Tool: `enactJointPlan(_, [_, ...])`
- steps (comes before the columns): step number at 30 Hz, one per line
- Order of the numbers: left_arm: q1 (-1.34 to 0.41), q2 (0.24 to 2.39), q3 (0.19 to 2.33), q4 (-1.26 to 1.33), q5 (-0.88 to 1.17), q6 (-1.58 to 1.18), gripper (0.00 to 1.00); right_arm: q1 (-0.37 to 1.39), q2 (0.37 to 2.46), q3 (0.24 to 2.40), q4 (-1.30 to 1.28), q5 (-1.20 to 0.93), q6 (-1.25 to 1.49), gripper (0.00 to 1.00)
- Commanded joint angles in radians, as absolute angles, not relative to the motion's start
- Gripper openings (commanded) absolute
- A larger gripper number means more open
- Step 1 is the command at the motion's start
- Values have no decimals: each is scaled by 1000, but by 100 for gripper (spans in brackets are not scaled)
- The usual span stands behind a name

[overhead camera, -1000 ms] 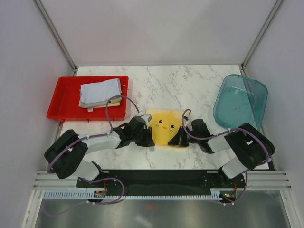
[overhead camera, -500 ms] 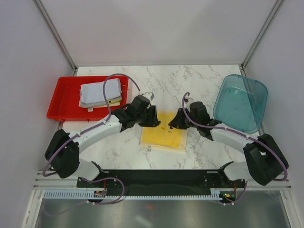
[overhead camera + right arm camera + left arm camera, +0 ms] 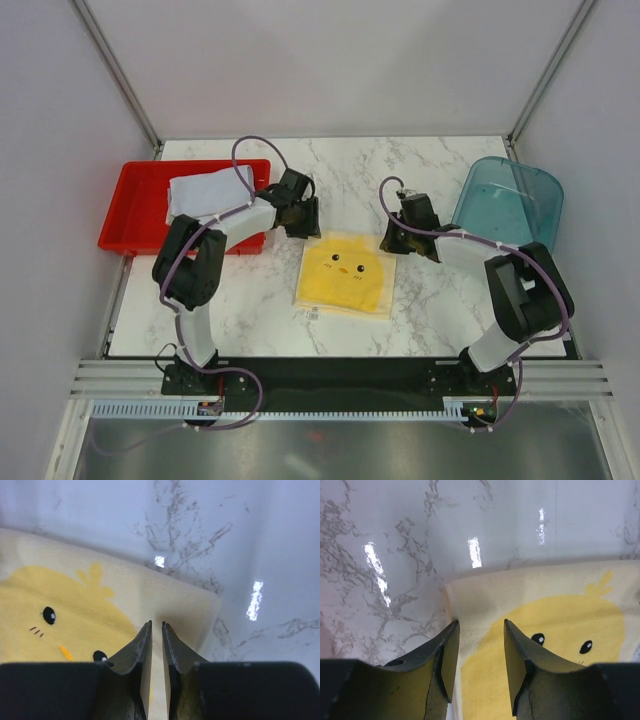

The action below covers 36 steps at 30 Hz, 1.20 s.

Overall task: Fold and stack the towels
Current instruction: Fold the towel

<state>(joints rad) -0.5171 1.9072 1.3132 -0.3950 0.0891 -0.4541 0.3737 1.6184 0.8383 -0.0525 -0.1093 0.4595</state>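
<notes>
A white marble-patterned table point(image 3: 430, 180) fills the middle of the top view, with plain pale walls around it and a black mounting plate point(image 3: 340, 375) for the arm bases along the bottom of the frame. Just above that plate, in the centre, the yellow towel point(image 3: 345, 275) lies flat and spread on the marble. It is a pale yellow square printed with a deeper yellow chick face: two black eyes, a small orange beak and a tuft on top. A small tag point(image 3: 312, 313) sticks out at its lower left edge, and its print is too small to read. The left gripper point(image 3: 480, 625) hangs above the towel's upper left corner, its dark fingers point(image 3: 447, 650) spread apart with nothing between them. The right gripper point(image 3: 156, 626) hangs above the upper right corner, its fingers point(image 3: 142, 650) drawn almost together with only a thin slit showing and no cloth seen in it. Farther up at the left of the frame, a red tray point(image 3: 140, 243) holds a folded stack of towels point(image 3: 205, 192), light grey and white. At the right, a translucent teal basket point(image 3: 520, 190) stands near the table's edge.
</notes>
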Motion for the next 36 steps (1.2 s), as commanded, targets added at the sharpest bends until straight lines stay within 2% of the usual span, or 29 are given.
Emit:
enactJointPlan(1, [-489,1948,1364,-388,147,-400,48,359,1635,864,-83,-46,394,21])
enactJointPlan(13, [-469,2014,1367,-380,169,-417,48,351,1678,897,-94,31,256,21])
enactJointPlan(19, [-468,1987,1371,-387,184,-417,48,351,1620,931,-123,-23,248,21])
enactJointPlan(24, [-465,1908,1430,-442,163,-403,52,351,1591,962,-161,-15,242,11])
enactJointPlan(29, [-463,1882,1511,-471,169,-402,52,350,1624,985,-186,-8,233,9])
enactJointPlan(32, [-463,1894,1520,-466,219,-414,47,350,1643,985,-186,18,232,8])
enactJointPlan(35, [-463,1939,1514,-459,268,-414,30,350,1658,986,-184,37,232,8])
enactJointPlan(36, [-463,1951,1511,-457,273,-414,21,350,1660,988,-184,40,229,8])
